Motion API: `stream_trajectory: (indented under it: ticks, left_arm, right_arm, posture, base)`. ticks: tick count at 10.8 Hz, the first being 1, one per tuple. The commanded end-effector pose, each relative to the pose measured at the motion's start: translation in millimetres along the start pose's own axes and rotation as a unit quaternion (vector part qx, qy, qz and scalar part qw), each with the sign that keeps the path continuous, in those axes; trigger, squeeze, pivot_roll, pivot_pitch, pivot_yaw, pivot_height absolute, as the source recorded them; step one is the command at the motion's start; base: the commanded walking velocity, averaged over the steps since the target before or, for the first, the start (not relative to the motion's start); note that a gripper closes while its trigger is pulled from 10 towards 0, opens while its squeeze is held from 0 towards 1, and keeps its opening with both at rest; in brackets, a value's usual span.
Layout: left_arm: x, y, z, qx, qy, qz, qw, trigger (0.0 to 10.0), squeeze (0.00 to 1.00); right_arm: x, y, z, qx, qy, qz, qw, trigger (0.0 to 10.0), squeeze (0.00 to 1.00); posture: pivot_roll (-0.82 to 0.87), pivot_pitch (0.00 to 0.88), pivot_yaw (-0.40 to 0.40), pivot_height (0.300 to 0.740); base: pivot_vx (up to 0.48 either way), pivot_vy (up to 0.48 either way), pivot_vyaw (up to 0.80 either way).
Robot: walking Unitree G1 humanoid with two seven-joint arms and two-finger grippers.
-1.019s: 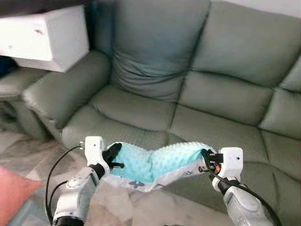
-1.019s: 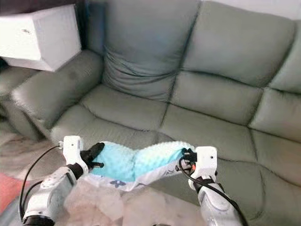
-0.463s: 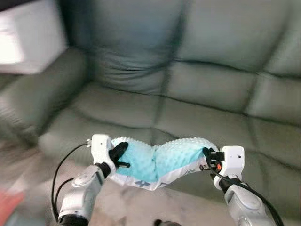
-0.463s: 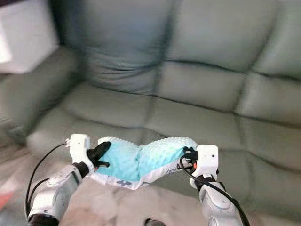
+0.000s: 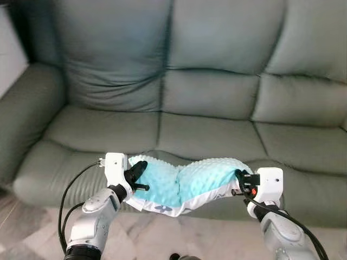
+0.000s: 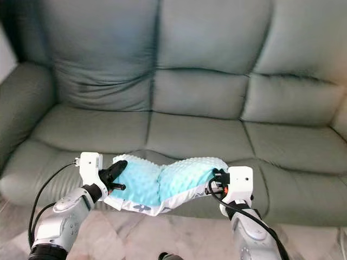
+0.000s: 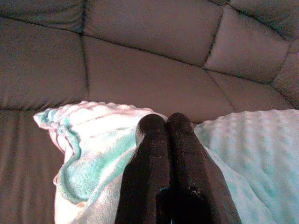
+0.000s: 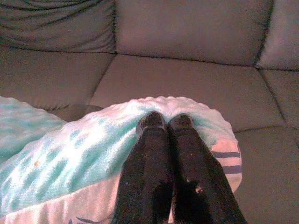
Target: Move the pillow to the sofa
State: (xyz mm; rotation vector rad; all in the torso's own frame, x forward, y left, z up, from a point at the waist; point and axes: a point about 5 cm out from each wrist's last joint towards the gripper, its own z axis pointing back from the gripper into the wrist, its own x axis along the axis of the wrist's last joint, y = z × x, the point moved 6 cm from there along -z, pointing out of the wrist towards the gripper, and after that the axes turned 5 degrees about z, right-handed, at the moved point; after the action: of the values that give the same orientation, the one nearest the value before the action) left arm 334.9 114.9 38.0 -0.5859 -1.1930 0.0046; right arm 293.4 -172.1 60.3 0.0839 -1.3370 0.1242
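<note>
You are in the carry step, with the drop-off close. The pillow [image 5: 181, 182] hangs between your two grippers at 6 o'clock in the head views, sagging in the middle, held in the air just at the front edge of the sofa [image 5: 206, 86] and not resting on it. Your left gripper [image 5: 136, 172] pinches the pillow's end at 7 o'clock; in the left wrist view its fingers [image 7: 156, 154] sit pressed together over a fold of the teal fabric. Your right gripper [image 5: 239, 181] pinches the other end at 5 o'clock, and in its wrist view the fingers [image 8: 161, 140] are likewise clamped tight on the edge.

The seat cushions lie straight ahead at 12 o'clock, bare. By my reading, the next move calls for carrying both arms forward together until the pillow is well over a seat cushion, then lowering it onto the leather before either gripper lets go. Release too early and it likely drops off the front edge to the floor.
</note>
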Motion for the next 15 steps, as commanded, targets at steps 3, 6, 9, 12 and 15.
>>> stream_trajectory:
  ticks: [3,6,9,12,15]
  left_arm:
    - [-2.9,-1.9,0.3,0.001,0.001,0.017,1.000,10.0,0.00]
    - [-7.8,-1.5,2.0,0.005,0.008,0.021,1.000,10.0,0.00]
    - [-9.4,-3.7,3.8,0.000,0.010,0.017,1.000,10.0,0.00]
    - [-5.0,-2.2,5.1,0.003,-0.003,0.031,1.000,10.0,0.00]
    - [-5.3,-0.9,5.8,0.007,0.000,0.031,0.999,10.0,0.00]
  right_arm:
    - [1.4,-3.4,1.6,-0.004,0.000,0.003,1.000,10.0,0.00]
    - [-0.1,-3.5,3.7,-0.004,0.003,0.003,1.000,10.0,0.00]
    - [-0.8,-2.4,3.9,0.000,0.006,0.003,1.000,10.0,0.00]
    - [-1.9,-1.6,4.5,0.000,0.008,0.003,1.000,10.0,0.00]
    - [-1.4,-0.5,4.9,0.001,0.005,-0.002,1.000,10.0,0.00]
  posture:
    - [-0.19,0.105,-0.058,0.740]
    - [-0.19,0.113,-0.063,0.740]
    - [-0.19,0.119,-0.066,0.740]
    - [-0.19,0.123,-0.064,0.740]
    - [-0.19,0.124,-0.064,0.740]
  base:
    - [0.000,0.000,-0.78]
    - [0.000,0.000,-0.78]
    - [0.000,0.000,-0.78]
    - [0.000,-0.085,-0.78]
    - [0.000,0.000,-0.78]
